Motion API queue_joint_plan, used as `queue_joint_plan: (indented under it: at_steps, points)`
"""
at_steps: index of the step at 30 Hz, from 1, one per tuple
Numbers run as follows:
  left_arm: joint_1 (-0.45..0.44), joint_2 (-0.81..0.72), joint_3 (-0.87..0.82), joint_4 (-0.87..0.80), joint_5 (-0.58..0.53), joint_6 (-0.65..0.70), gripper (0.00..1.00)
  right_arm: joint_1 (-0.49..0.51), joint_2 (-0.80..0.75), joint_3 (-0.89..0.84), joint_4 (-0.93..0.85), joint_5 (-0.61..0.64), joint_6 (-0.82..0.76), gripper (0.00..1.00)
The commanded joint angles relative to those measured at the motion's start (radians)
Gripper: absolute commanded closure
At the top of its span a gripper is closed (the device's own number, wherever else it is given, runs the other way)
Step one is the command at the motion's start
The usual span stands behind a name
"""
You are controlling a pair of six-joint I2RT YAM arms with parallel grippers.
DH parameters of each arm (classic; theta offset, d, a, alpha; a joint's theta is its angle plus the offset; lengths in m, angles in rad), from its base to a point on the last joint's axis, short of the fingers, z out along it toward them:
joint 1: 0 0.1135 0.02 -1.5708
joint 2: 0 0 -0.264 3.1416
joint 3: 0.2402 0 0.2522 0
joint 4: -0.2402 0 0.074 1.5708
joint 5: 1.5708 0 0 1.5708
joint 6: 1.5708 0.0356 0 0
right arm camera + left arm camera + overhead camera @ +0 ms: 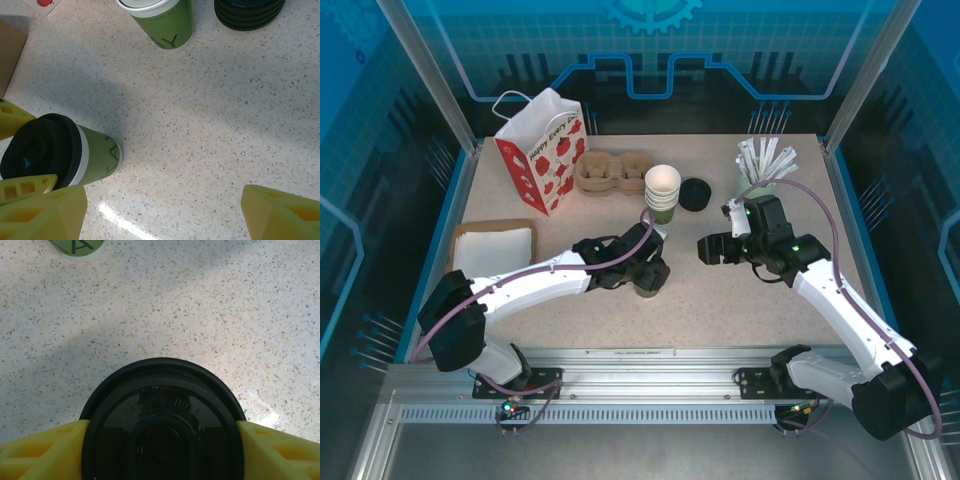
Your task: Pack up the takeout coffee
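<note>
Takeout coffee (pixel 60 155) stands upright mid-bench (pixel 210 125), long axis vertical, black lid on top, near the stack of lidless cups (pixel 662 190). Left end effector (pixel 162 426) grips it, one yellow finger against each side of the lid. Right end effector (pixel 162 215) close beside it, jaws wide apart, holding nothing.

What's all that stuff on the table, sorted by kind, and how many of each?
Patterned paper bag: 1
Cardboard cup carrier: 1
Lidded coffee cup: 1
Stack of lidless cups: 1
Stack of black lids: 1
Holder of white sticks: 1
Brown tray of white paper: 1
Total: 7
</note>
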Motion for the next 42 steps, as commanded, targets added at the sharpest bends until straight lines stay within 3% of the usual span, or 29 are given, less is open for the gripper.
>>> queue_joint_plan:
  at_steps: [1,32,42]
  points:
    - [-0.01,0.013,0.028,-0.065,0.025,-0.009,0.29,-0.005,-0.015,-0.01,-0.007,0.002,-0.002,0.18]
    - [-0.01,-0.003,-0.048,0.08,-0.025,-0.086,0.26,0.009,0.03,0.01,0.002,-0.006,-0.001,0.18]
    - [-0.017,0.023,-0.063,0.063,-0.029,-0.05,0.25,0.011,0.032,-0.005,0.006,0.002,0.001,0.18]
